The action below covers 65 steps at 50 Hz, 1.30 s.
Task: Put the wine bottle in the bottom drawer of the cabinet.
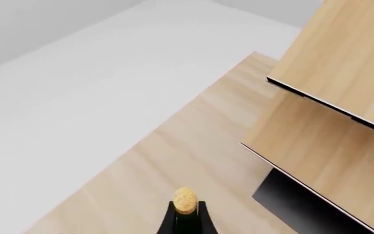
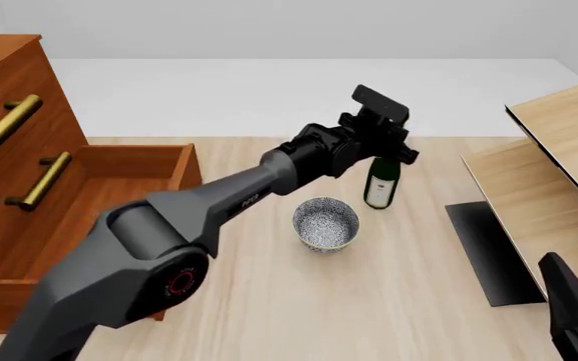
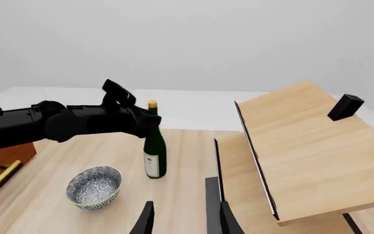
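**Fingers closed on the bottle's neck**

Left gripper point(image 2: 387, 150) fingers point(image 1: 203, 219) sit on either side of the wine bottle point(image 2: 381, 183), pressed narrow against its neck just below the cork point(image 1: 185, 200). It stands upright on the table point(image 2: 269, 301), just beyond the speckled bowl point(image 2: 325, 223). Off to the left, the cabinet point(image 2: 8, 68) has its bottom drawer point(image 2: 118, 162) pulled out, well apart from the bottle. Right gripper point(image 3: 183, 219) hangs apart with fingers spread, holding nothing.
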Available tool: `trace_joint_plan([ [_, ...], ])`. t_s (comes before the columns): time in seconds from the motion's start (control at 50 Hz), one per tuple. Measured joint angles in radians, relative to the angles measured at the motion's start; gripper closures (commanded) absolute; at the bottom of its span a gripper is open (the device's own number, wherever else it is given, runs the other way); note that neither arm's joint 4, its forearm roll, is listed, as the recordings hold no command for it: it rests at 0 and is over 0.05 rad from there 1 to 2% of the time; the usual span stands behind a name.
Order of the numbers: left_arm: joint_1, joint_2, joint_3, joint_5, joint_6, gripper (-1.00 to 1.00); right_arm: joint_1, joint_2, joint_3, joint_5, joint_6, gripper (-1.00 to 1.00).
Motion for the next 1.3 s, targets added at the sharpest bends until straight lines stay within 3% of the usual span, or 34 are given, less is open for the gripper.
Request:
trace_joint_plan([
  [0.3, -0.012, -0.002, -0.002, 0.008, -0.023, 1.00, 0.000, 0.000, -0.004, 0.002, 0.000, -1.00],
  [0.54, -0.022, -0.062, 0.094, -0.037, -0.012, 1.00, 0.001, 0.000, -0.006, -0.002, 0.001, -1.00],
  [0.84, -0.037, -0.214, 0.234, -0.104, 0.018, 1.00, 0.003, 0.000, -0.016, -0.003, 0.001, -1.00],
  [1.3, -0.073, -0.461, 0.340, -0.101, 0.112, 1.00, 0.001, 0.000, -0.040, 0.006, -0.005, -1.00],
])
